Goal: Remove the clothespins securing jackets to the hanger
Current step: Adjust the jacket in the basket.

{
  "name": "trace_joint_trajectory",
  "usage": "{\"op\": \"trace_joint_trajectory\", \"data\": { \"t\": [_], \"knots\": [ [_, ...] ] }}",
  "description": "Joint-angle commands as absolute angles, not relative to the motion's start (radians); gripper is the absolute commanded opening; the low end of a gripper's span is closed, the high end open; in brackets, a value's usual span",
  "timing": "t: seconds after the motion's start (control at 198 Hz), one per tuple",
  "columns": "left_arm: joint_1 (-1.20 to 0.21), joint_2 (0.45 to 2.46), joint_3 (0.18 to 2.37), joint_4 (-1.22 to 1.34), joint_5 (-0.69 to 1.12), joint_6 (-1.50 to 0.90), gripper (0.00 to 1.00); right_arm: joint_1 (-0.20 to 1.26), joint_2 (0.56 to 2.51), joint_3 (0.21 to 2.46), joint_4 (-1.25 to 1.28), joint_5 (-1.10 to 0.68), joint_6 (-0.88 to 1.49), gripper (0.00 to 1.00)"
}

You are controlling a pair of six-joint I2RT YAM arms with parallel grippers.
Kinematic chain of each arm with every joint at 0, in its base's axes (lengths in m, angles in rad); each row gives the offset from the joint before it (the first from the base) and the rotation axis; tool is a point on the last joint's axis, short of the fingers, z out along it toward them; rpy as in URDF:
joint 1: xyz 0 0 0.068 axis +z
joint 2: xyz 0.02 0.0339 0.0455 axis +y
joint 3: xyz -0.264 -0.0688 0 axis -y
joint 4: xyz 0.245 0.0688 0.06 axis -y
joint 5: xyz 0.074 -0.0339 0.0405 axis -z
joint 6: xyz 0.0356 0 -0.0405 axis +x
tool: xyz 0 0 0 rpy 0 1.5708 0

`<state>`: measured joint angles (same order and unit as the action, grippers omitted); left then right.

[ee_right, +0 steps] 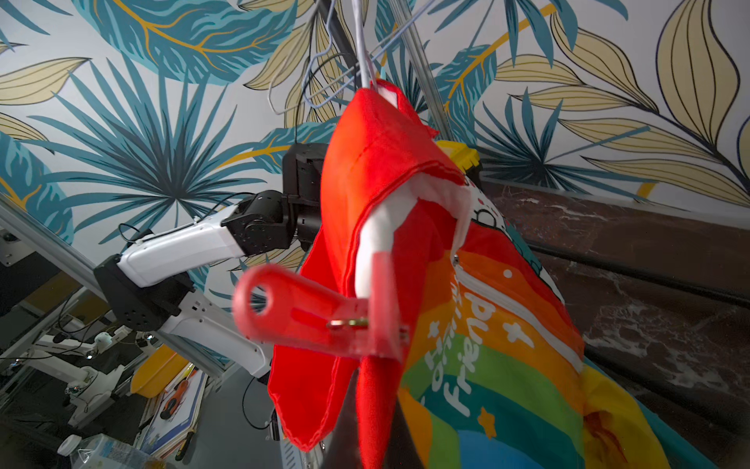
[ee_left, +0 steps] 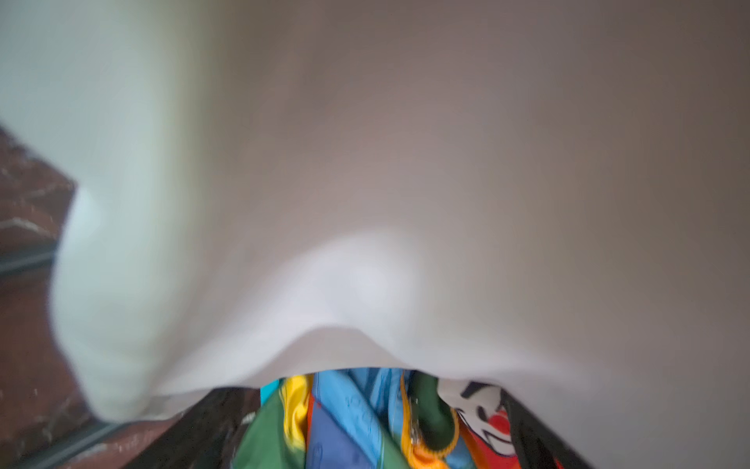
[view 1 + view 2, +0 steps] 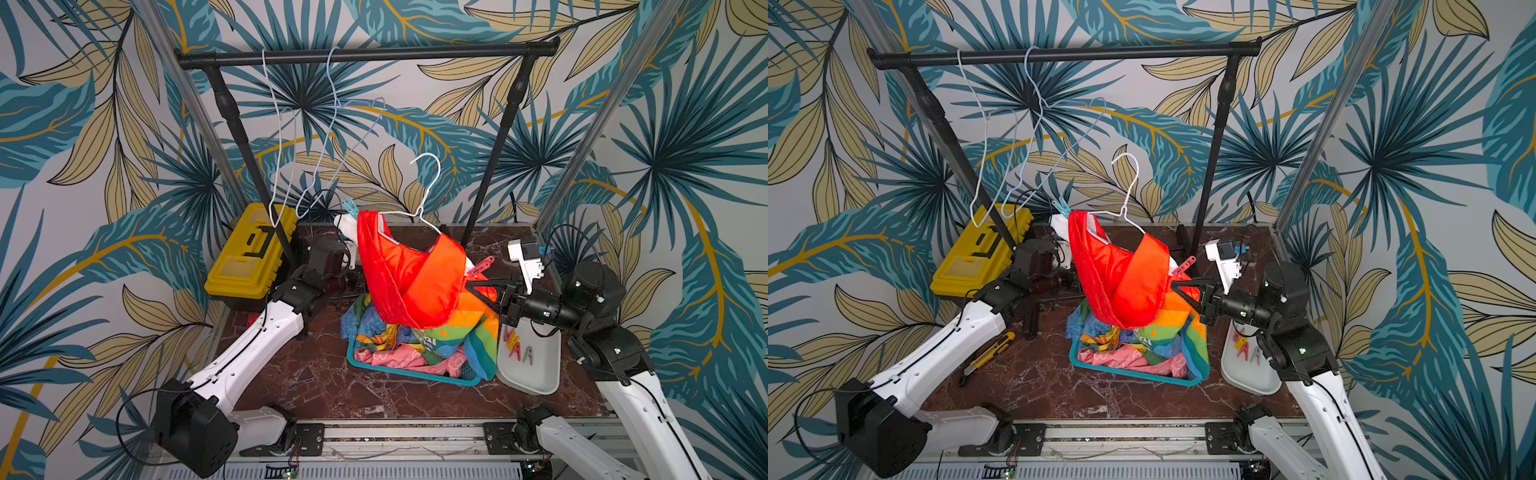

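Red clothespin (image 1: 308, 312) is right up against the right wrist camera. Its tail end with the hole faces the lens, and its jaws bite the jacket (image 1: 365, 162) edge and white lining. Right gripper (image 3: 471, 286) is closed down tight just under that pin. It looks pinched on the jacket's red hem; whether the wire is inside the grip can't be confirmed. Left gripper (image 2: 365, 418) is spread wide, fingers at the frame edges, with blurred white cloth draped over its lens. It's hidden behind the jacket in both top views, so can't tell if it touches anything.

Hanger (image 3: 428, 183) is off the rail (image 3: 365, 52), hook in the air, above the teal basket (image 3: 407, 372) of jackets. Teal clothespin (image 3: 350, 206) is on the hanger's other shoulder, on the left arm's side, well apart from the red one. Several loose pins lie in the white tray (image 3: 536, 382) beside the basket.

Handling, judged:
- **Pins:** light, stiff plastic, springy. Take the flared tail pair, squeeze across both legs, pull straight off along the cloth. Gripping one leg only would likely just twist it.
- **Jacket:** thin, soft, slick. Expect it to slide off the wire once the pin lets go.
- **Hanger:** the wire looks springy and will likely swing.
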<state>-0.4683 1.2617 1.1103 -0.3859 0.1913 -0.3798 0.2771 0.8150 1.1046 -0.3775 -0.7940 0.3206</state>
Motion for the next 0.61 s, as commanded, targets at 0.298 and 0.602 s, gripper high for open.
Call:
{"op": "trace_joint_trajectory", "data": {
  "t": [0.298, 0.602],
  "knots": [
    [-0.532, 1.112, 0.874, -0.407, 0.183, -0.455, 1.00, 0.285, 0.765, 0.878, -0.394, -0.550, 0.263, 0.00],
    [-0.540, 0.998, 0.847, -0.590, 0.163, -0.476, 1.00, 0.285, 0.805, 0.798, -0.323, -0.455, 0.299, 0.00]
  ]
}}
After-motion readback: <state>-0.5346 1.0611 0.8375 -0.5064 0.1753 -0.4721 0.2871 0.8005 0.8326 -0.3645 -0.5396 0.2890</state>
